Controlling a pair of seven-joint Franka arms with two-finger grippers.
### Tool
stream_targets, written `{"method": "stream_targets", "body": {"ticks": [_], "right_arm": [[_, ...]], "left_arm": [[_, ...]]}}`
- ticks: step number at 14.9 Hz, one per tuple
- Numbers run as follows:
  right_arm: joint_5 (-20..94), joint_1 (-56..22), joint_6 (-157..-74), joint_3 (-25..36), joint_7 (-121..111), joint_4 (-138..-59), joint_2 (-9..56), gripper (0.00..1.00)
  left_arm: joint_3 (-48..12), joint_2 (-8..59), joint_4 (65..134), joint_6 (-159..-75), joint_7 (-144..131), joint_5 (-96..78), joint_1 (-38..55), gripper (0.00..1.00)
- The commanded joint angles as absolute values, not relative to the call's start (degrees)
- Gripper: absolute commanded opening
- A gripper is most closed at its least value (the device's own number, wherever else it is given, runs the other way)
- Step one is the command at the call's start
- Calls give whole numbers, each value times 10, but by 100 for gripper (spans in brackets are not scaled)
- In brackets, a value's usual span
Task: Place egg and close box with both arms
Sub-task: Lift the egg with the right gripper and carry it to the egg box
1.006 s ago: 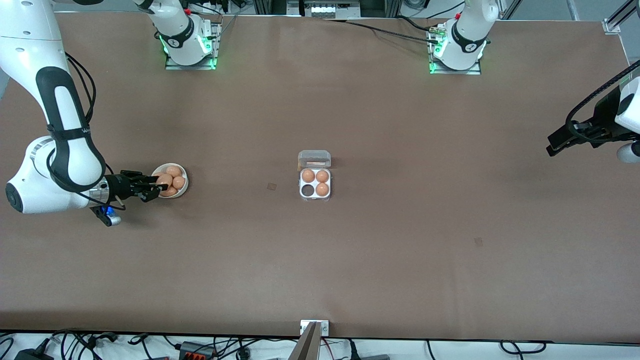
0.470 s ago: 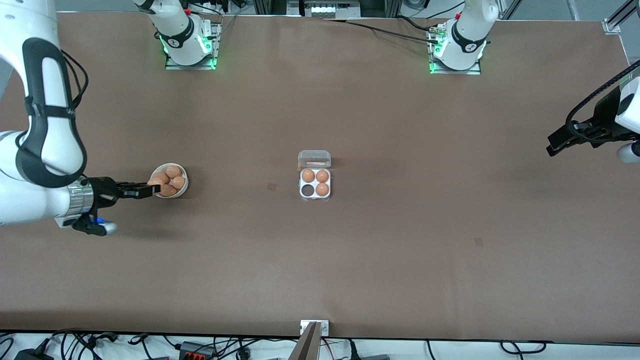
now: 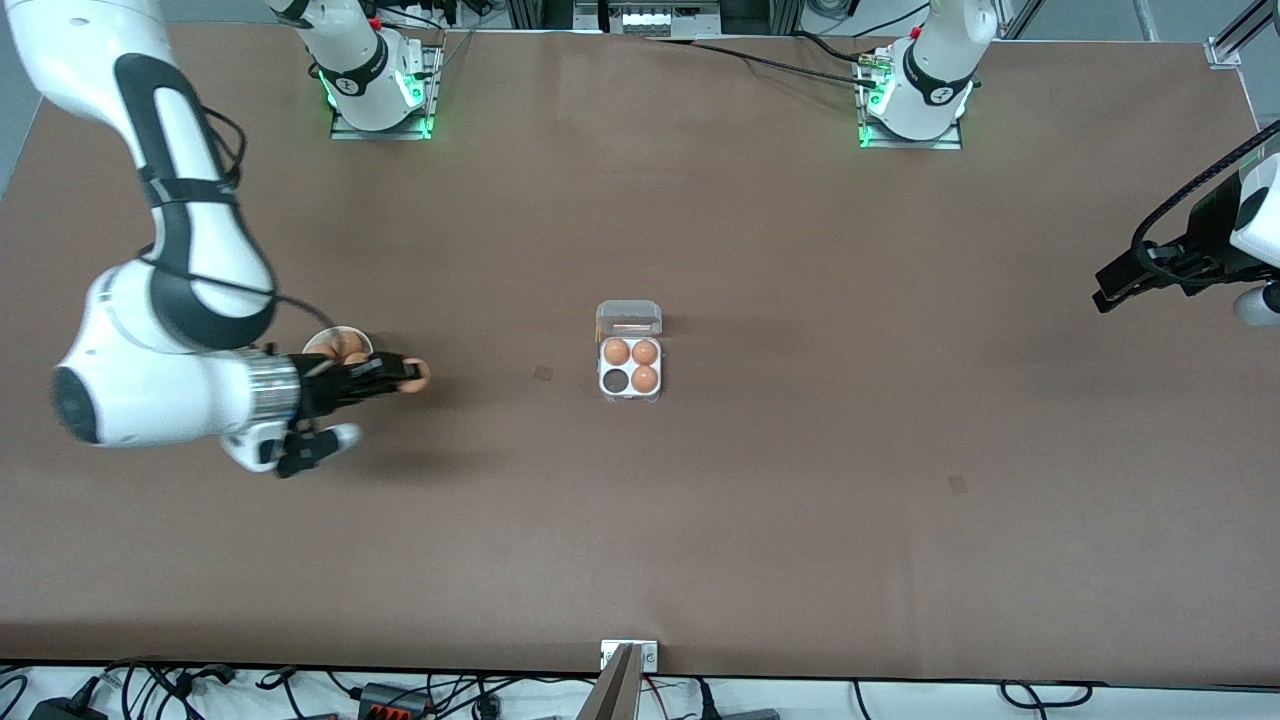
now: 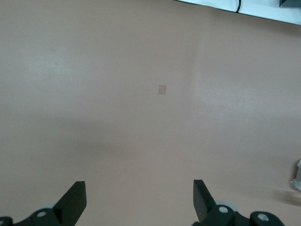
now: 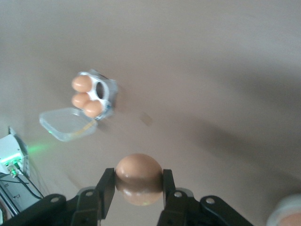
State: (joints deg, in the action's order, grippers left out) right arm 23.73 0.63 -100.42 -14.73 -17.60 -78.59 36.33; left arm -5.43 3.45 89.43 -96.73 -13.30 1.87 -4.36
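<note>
- Egg (image 3: pixel 418 376) (the one being carried) sits pinched between the fingers of the right gripper (image 5: pixel 139 188), over bare tabltop just beside the white bowl (image 3: pixel 331 341) on its box side.
- Box (image 3: pixel 630 365) lies at mid-tabletop, well apart from the egg toward the left arm's end; its clear lid (image 3: pixel 629 318) is folded open, away from the front camera.
- Three cells hold eggs; the empty cell (image 3: pixel 612 381) is the corner nearer the front camera and toward the right arm's end, so it faces the approaching egg.
- Open brown tabletop (image 3: pixel 500 480) runs between egg and box, with nothing in the way.
- My judgement: the right arm is plainly nearer, and it must travel straight across, then lower into that corner without knocking the neighbouring eggs.
- Left gripper (image 4: pixel 136 207) waits over the tabletop's end, fingers spread and empty.
</note>
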Motion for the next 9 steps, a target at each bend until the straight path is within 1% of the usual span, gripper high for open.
{"method": "stream_targets", "body": {"ticks": [1, 2, 4, 7, 9], "right_arm": [[253, 10, -1117, -205, -257, -847, 362, 15], [252, 1, -1164, -215, -280, -867, 363, 15], [249, -38, -1240, -216, -351, -886, 368, 15], [244, -88, -1305, -215, -400, -885, 388, 15], [236, -115, -1328, -214, -400, -884, 402, 15]], "left_arm": [[-56, 35, 884, -962, -138, 12, -47, 100], [-56, 34, 884, -962, -138, 12, -47, 100], [-56, 35, 884, -962, -138, 12, -47, 100], [-56, 34, 884, -962, -138, 12, -47, 100], [-56, 34, 884, -962, -138, 12, -47, 100]]}}
